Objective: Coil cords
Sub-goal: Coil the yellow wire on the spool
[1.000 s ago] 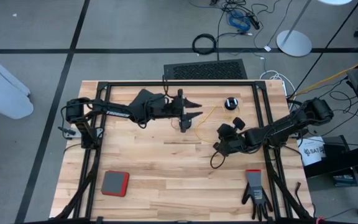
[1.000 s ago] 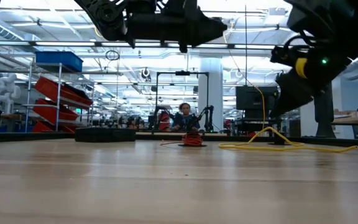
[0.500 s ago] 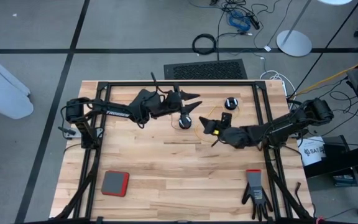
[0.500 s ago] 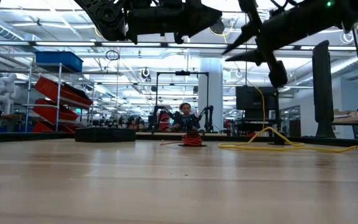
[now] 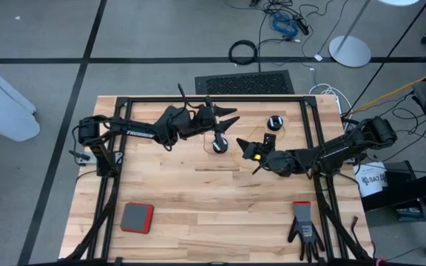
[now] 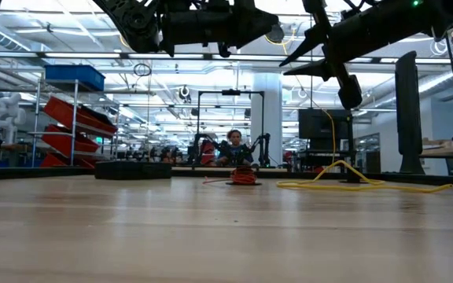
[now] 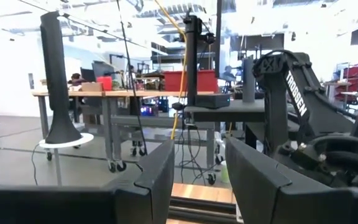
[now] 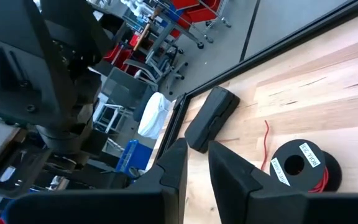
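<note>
Hovering above the far middle of the worktop (image 5: 198, 192), the left hand (image 5: 231, 120) is off the wood with its fingers (image 7: 157, 171) spread and nothing between them. The right hand (image 5: 260, 153) hangs just beside it toward the right, also off the surface; its fingers (image 8: 232, 168) are only slightly parted, with a narrow gap and nothing pinched. The reddish-orange cord (image 8: 265, 144) is on a small black reel (image 5: 219, 145) resting on the wood below the left hand, and a short loose end lies on the boards next to it. In the low view that reel (image 6: 243, 177) is a small red heap far back on the worktop. The yellow cord (image 5: 244, 137) lies loose on the wood between the two hands, and in the low view it trails (image 6: 352, 183) flat across the right side. A second black reel (image 5: 274, 123) sits near the far rail, apart from both hands. The right wrist view shows a dark block (image 8: 211, 118) on the wood by the frame rail, near the red reel. A red-and-grey pad (image 5: 137, 217) is at the near left and a black glove (image 5: 304, 229) at the near right, both well apart from the cords
</note>
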`<action>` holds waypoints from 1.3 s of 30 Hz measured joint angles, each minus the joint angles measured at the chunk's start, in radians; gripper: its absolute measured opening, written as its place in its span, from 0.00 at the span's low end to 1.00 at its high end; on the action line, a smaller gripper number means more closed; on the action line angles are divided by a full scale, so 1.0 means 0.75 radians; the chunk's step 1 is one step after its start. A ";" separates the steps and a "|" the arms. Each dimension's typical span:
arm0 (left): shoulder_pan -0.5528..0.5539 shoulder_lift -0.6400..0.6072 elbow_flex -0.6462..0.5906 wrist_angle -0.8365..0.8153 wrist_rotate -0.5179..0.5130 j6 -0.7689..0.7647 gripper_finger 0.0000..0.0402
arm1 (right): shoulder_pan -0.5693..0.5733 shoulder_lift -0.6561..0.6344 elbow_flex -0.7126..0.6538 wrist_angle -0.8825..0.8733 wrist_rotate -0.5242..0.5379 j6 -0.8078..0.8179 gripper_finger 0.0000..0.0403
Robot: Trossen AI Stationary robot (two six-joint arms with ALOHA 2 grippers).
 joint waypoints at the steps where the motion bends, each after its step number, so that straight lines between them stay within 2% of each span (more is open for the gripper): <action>1: 0.000 0.000 0.000 -0.005 0.001 0.000 0.38 | 0.000 0.000 0.000 0.000 0.000 0.000 0.14; 15: 0.005 0.027 0.001 0.024 0.050 -0.096 0.38 | 0.000 0.000 0.000 -0.005 0.000 -0.001 0.14; 20: 0.009 0.028 0.001 -0.166 0.016 -0.104 0.37 | 0.000 0.000 0.000 -0.005 0.000 -0.001 0.14; 24: 0.019 0.080 0.001 -0.162 -0.031 -0.116 0.37 | 0.000 0.000 0.000 -0.006 0.000 -0.001 0.14; 28: 0.018 0.121 0.008 -0.212 0.004 -0.137 0.37 | 0.000 0.001 0.000 -0.009 0.000 -0.001 0.14; 35: 0.019 0.128 0.008 -0.533 0.088 -0.068 0.37 | 0.000 0.001 0.000 -0.010 0.000 -0.001 0.14; 39: -0.001 0.128 0.008 -0.620 0.153 -0.009 0.37 | 0.000 0.001 0.000 -0.011 0.001 -0.001 0.14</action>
